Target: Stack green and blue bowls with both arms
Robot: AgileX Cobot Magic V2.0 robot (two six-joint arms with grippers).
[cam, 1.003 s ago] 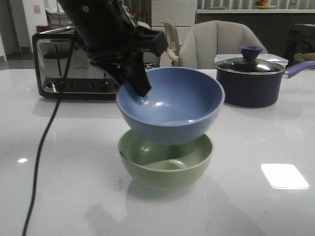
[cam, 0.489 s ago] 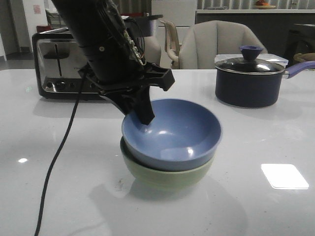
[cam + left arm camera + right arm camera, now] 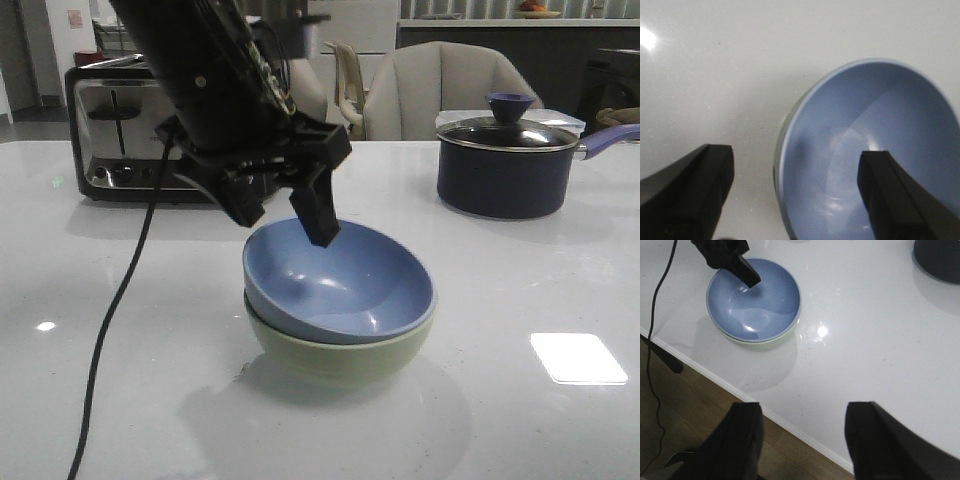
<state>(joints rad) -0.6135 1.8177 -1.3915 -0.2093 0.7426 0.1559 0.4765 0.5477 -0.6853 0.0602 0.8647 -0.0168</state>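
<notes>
The blue bowl (image 3: pixel 340 285) sits nested in the green bowl (image 3: pixel 340 365) at the middle of the table, tilted slightly. My left gripper (image 3: pixel 285 225) is open just above the bowls' left-back rim, one finger inside the blue bowl and one outside it. In the left wrist view the left gripper (image 3: pixel 795 167) straddles the blue bowl's (image 3: pixel 875 130) rim, with a sliver of green bowl (image 3: pixel 776 170) beneath. My right gripper (image 3: pixel 805 410) is open and empty over the table's front edge, well away from the stacked blue bowl (image 3: pixel 760 300). It is out of the front view.
A silver toaster (image 3: pixel 120 130) stands at the back left. A dark navy saucepan with a lid (image 3: pixel 510 165) stands at the back right, with a chair (image 3: pixel 440 90) behind the table. A thin black cable (image 3: pixel 110 330) hangs down from the left arm over the table.
The left arm lowered the blue bowl into the green bowl. Its jaws then opened and let the bowl go.
</notes>
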